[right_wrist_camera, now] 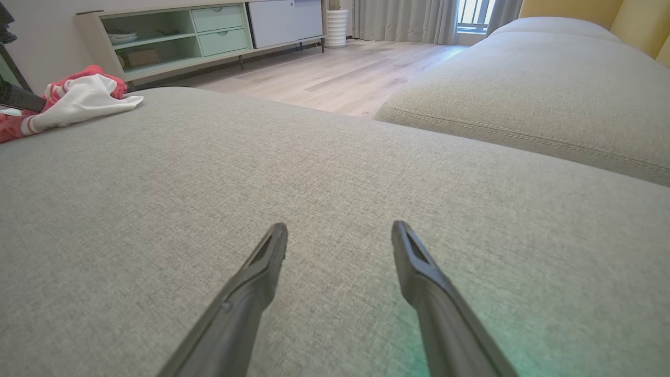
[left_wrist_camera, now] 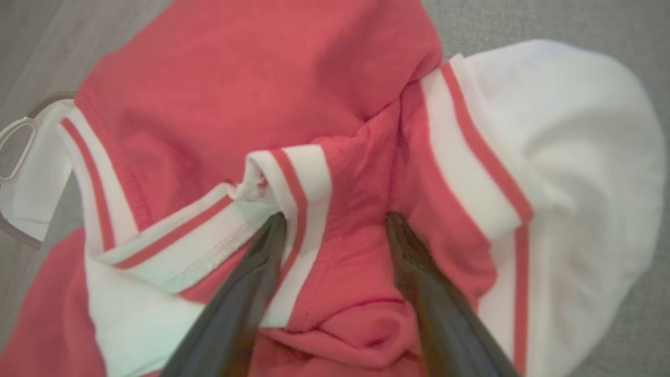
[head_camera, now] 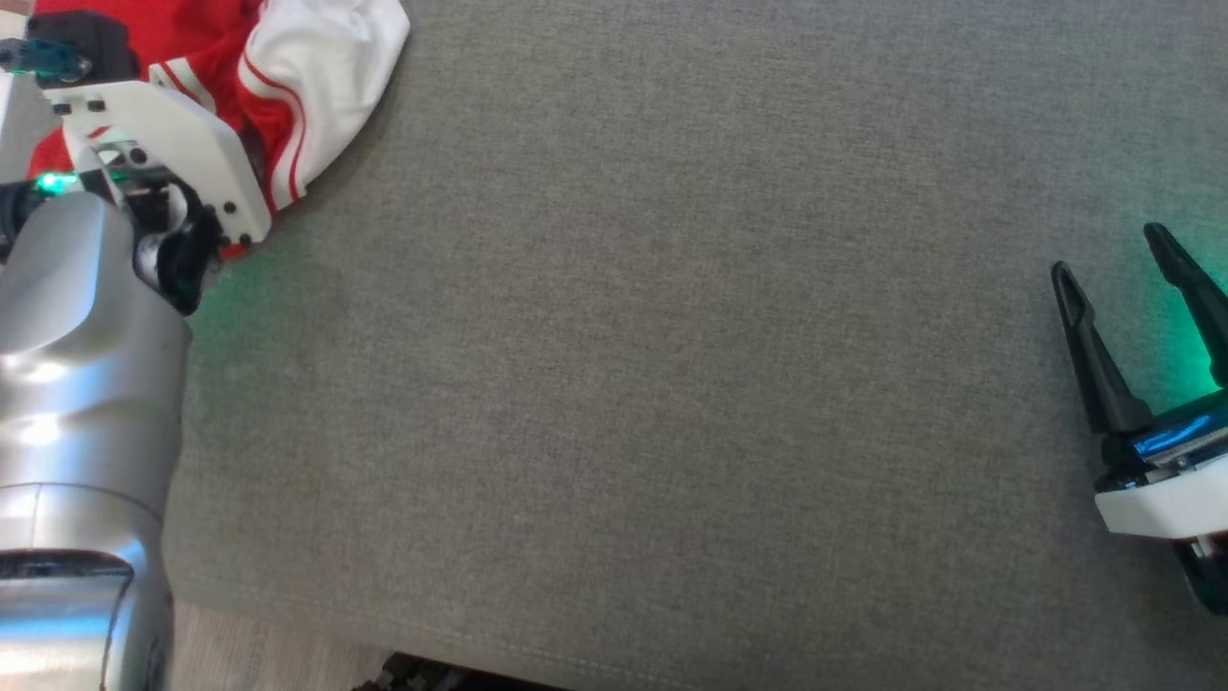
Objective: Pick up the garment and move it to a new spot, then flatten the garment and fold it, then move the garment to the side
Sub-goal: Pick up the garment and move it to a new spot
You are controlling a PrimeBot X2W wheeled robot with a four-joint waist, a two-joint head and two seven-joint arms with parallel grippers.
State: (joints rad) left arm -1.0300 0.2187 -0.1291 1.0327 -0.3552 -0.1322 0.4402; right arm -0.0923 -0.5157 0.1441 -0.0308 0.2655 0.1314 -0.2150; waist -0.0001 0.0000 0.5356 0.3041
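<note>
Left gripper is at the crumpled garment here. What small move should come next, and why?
Probably close the left gripper on the red fold between its fingers. Its jaws stand open, tips down in the crumpled garment, which nothing holds yet. The right gripper is open over bare cushion, far from the cloth.

The garment point(head_camera: 317, 67) is showing bright red cloth with white panels and thin red stripes. The sofa cushion point(head_camera: 672, 336) is appearing grey and finely woven. The cabinet point(right_wrist_camera: 220, 31) is looking pale green, the floor point(right_wrist_camera: 335, 73) light wood.
</note>
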